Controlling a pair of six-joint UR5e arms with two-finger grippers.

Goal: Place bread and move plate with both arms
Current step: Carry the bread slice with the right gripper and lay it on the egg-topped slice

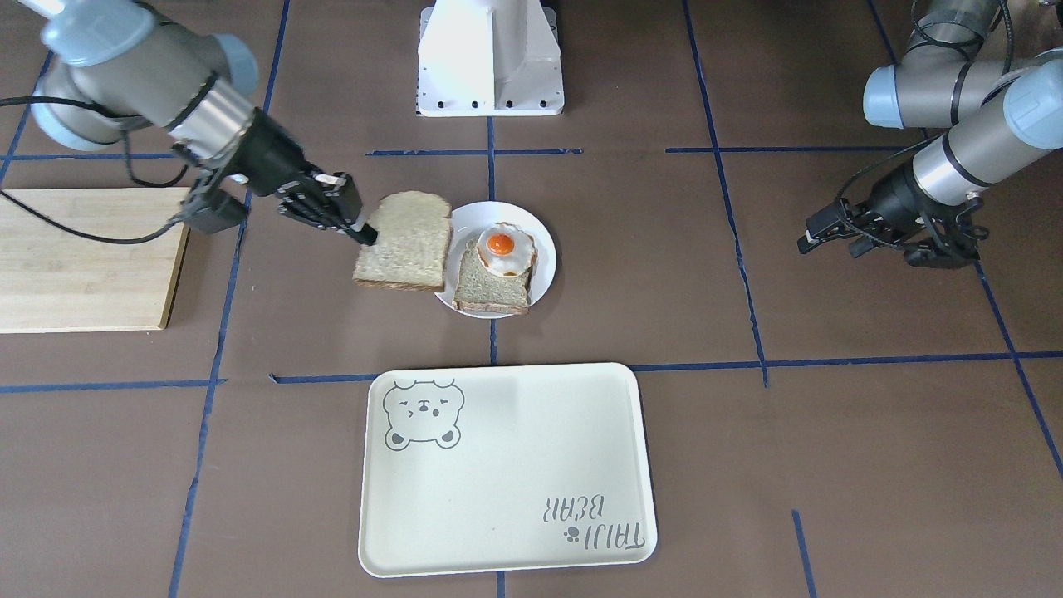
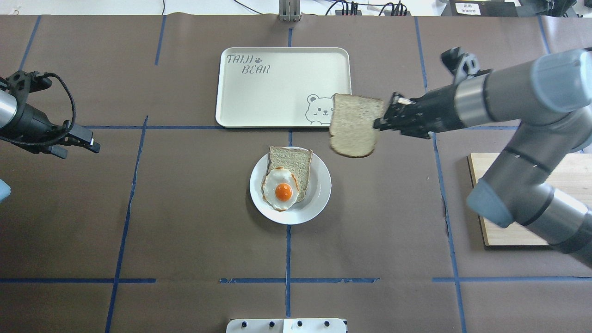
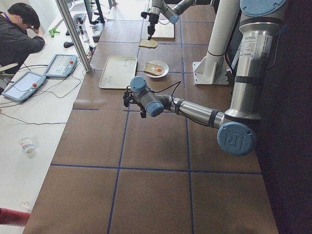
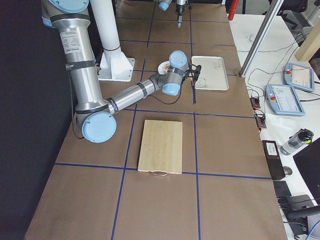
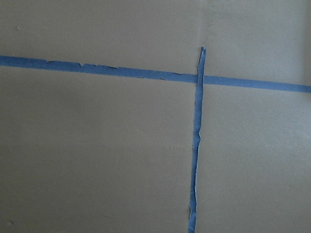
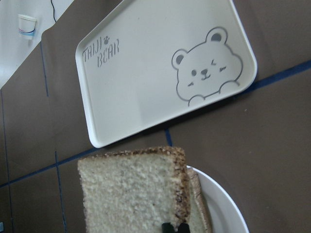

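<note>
My right gripper point(image 1: 365, 234) is shut on one edge of the bread point(image 1: 404, 241) and holds it level in the air, just beside the plate point(image 1: 541, 237). Seen from overhead, the bread point(image 2: 354, 125) hangs past the plate's point(image 2: 319, 196) far right, over the tray corner. A second slice point(image 2: 291, 159) with a fried egg point(image 2: 280, 188) lies on the plate. The right wrist view shows the held bread point(image 6: 129, 194) over the plate rim point(image 6: 223, 208). My left gripper point(image 2: 90, 143) is open and empty, far to the left above bare table.
A cream bear tray point(image 2: 277, 88) lies beyond the plate. A wooden board point(image 2: 569, 171) lies under my right arm. The white pedestal point(image 1: 490, 58) stands at the robot's side. Blue tape lines cross the brown table.
</note>
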